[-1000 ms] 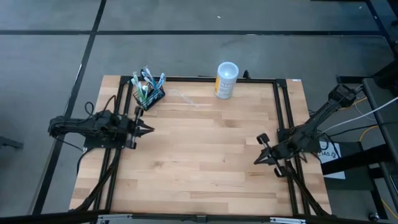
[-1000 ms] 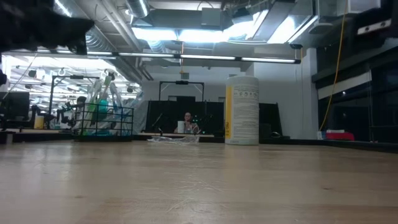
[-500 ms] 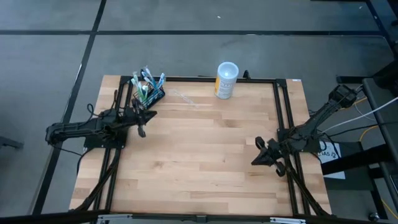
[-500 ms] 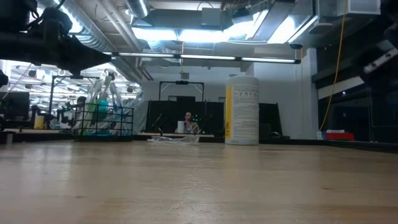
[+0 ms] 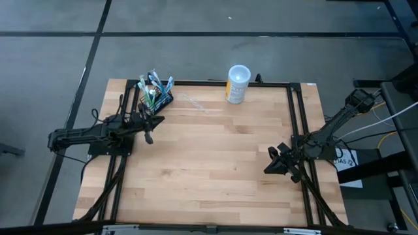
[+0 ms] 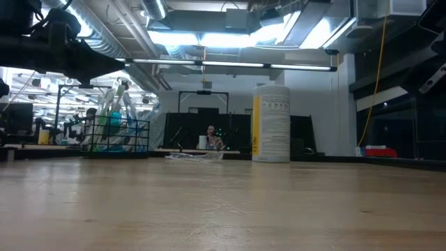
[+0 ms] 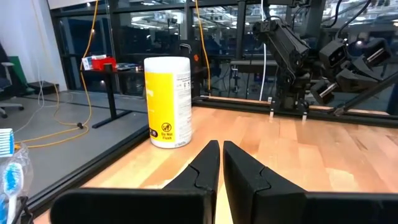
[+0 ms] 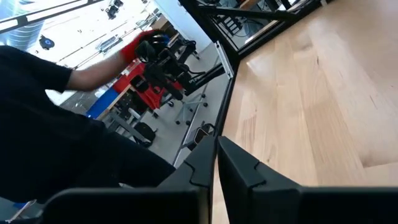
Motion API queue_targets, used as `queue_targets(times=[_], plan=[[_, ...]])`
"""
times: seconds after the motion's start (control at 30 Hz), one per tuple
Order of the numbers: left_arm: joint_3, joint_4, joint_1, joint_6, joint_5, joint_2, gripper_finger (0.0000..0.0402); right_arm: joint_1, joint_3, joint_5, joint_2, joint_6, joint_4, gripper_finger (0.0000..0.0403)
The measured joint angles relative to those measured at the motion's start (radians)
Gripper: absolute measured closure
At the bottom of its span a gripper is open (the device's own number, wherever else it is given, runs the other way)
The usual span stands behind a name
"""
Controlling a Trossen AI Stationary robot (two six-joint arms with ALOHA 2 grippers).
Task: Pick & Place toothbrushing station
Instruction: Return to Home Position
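Observation:
The toothbrushing station (image 5: 157, 95), a small black holder with several toothbrushes standing in it, sits at the table's far left; it also shows in the low view (image 6: 115, 132). My left gripper (image 5: 159, 120) is shut and hovers level just on the near side of the station, touching nothing. In its wrist view (image 7: 221, 151) it points past a white-and-yellow wipes canister, with a toothbrush head (image 7: 6, 168) at the picture's edge. My right gripper (image 5: 266, 170) hovers shut (image 8: 216, 146) over the table's right side, holding nothing.
The white-and-yellow wipes canister stands at the far edge near the middle. A clear plastic scrap (image 5: 194, 102) lies between it and the station. Bare wood fills the middle of the table (image 5: 209, 163). Beyond the table a person's dark sleeve (image 8: 37, 74) and red-gloved hand (image 8: 140, 43) show.
My left gripper has swung toward the table's far edge and the toothbrushing station, then kept still. My right gripper has stayed in place while its wrist rolled. Nothing on the table has moved.

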Motion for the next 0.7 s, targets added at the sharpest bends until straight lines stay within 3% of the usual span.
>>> queue_targets(times=[0.2,0.37,0.5,0.7], plan=[[-0.001,0.003,0.000,0.000,0.000,-0.009,0.0383,-0.024,0.000,-0.020,-0.017,-0.004,-0.046,0.0378],[-0.003,0.014,-0.005,0.000,0.007,-0.014,0.0382,-0.208,0.001,-0.139,-0.084,-0.003,-0.280,0.0378],[-0.003,0.008,-0.015,0.000,0.009,-0.015,0.0380,-0.368,0.001,-0.177,-0.161,-0.003,-0.421,0.0378],[-0.003,0.009,-0.034,0.000,0.016,-0.015,0.0380,-0.504,0.001,-0.180,-0.261,-0.003,-0.465,0.0378]])
